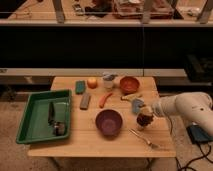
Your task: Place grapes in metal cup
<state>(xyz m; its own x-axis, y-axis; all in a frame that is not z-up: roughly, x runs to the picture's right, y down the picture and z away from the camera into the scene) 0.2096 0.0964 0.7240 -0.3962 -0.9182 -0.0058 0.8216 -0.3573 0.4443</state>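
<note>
The grapes (145,120), a dark reddish-purple bunch, are at the right side of the wooden table (75,142), in front of a light blue cup (136,105). My gripper (145,116) reaches in from the right on a white arm (185,107). It sits right on top of the bunch and is partly open. The metal cup (108,80), small and silvery, stands at the back middle of the table, well away to the left and behind the gripper. It is between an orange fruit (92,82) and a red-orange bowl (129,84).
A purple bowl (109,122) sits just left of the grapes. An orange carrot (105,99), a grey block (85,100) and a green sponge (80,87) lie mid-table. A green tray (30,125) with tools fills the left. A fork (145,139) lies at the front right.
</note>
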